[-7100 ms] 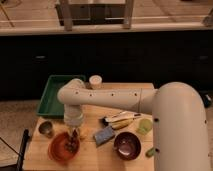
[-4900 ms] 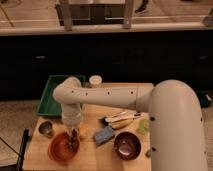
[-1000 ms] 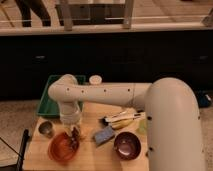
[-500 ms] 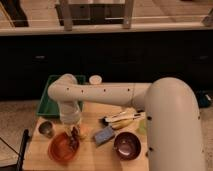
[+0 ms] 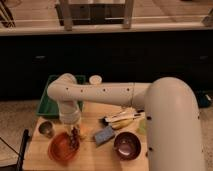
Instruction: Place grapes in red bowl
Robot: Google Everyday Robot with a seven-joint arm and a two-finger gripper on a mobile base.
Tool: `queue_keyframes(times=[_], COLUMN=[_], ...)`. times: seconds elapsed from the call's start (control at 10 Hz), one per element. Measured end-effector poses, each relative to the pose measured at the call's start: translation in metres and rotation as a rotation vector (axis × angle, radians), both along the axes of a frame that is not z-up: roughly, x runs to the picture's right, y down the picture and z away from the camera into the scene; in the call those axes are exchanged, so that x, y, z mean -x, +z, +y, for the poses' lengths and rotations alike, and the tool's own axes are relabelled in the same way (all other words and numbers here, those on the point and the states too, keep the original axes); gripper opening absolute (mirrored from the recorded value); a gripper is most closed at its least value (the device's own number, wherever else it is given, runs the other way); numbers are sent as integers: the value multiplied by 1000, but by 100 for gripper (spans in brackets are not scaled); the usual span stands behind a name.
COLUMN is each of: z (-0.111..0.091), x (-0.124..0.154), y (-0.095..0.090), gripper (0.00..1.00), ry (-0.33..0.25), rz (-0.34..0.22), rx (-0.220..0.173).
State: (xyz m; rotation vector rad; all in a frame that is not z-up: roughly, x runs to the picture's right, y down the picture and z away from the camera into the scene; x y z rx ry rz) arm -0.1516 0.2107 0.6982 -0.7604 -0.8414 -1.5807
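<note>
Jaws on the gripper (image 5: 74, 131) are hanging low over the right rim of the red bowl (image 5: 56, 150), at the front left of the worktop (image 5: 92, 159). You cannot tell whether they are clenched or released, because the white wrist above is covering them.

You are looking at the grapes (image 5: 75, 139) as a small, dark, purplish clump directly under the gripper, sitting at the bowl's right inner edge. The single fruits are blurring together, and you cannot tell whether the clump is hanging from the jaws or lying on the bowl's glossy orange-red inside.

The maroon bowl (image 5: 126, 145) is standing well to the right, near the front edge, showing you only a shiny dark inside. The metal cup (image 5: 46, 129) is sitting just beyond the red bowl on the left, with its inside too dark to read. The green tray (image 5: 45, 102) is lying at the back left, with the arm crossing most of it, so you are not seeing what it is holding.

Between the two bowls a blue block (image 5: 104, 135) is lying flat. Behind it the banana (image 5: 123, 122) is resting beside a dark-handled tool (image 5: 111, 119) that is too blurred to name. The arm's big white shoulder is cutting off the worktop's right side.
</note>
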Motion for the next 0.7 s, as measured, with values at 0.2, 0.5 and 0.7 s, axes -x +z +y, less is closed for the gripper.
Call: queue_keyframes(times=[0.2,0.5,0.7], z=[0,1,2], x=[-1,2,5], y=[-1,-3,-3], gripper=[39,69,80], ry=[2,15,19], rz=[-1,-18,-29], rx=[-1,-5,-2])
